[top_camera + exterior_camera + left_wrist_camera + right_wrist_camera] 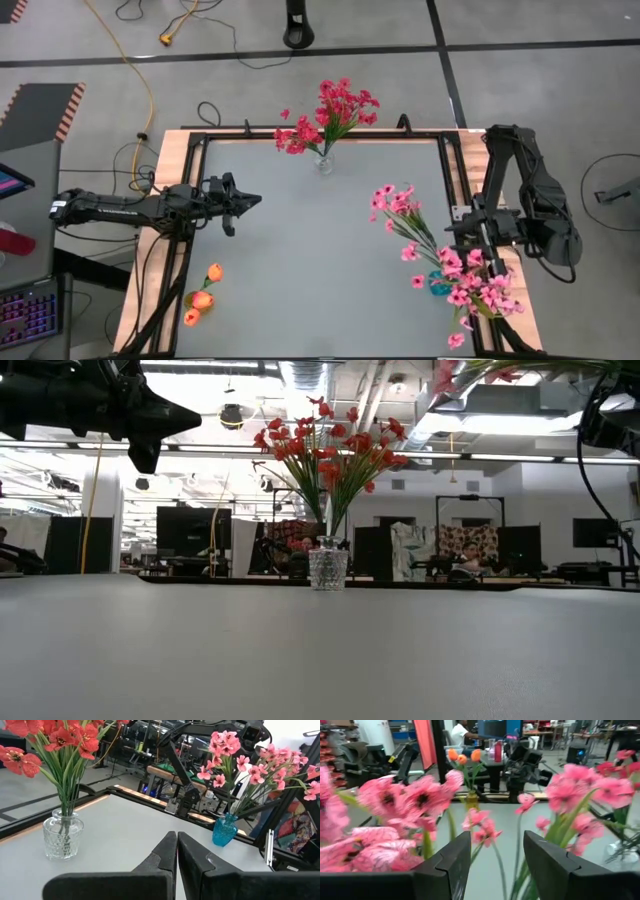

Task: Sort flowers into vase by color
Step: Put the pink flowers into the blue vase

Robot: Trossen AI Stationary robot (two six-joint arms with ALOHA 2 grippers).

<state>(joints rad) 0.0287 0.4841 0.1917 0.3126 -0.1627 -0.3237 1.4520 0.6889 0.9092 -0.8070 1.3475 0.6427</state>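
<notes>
Deep red flowers (335, 110) stand in a clear glass vase (325, 162) at the table's far edge; the vase (328, 570) also shows in the low view. Pink flowers (440, 245) spread from a blue vase (440, 285) near the right edge. Three orange buds (200, 298) stand in a small yellowish vase (471, 800) at the near left corner. My left gripper (250, 200) is shut and hovers over the table's left part, pointing right. My right gripper (497, 865) is open just right of the pink flowers, whose stems and blossoms (420, 800) stand in front of its fingers.
A black frame (300, 135) runs along the table's edges with wooden strips outside it. The grey tabletop (310, 260) lies bare between the three vases. Cables lie on the floor beyond the far edge. A person (462, 732) sits in the room beyond the table's left side.
</notes>
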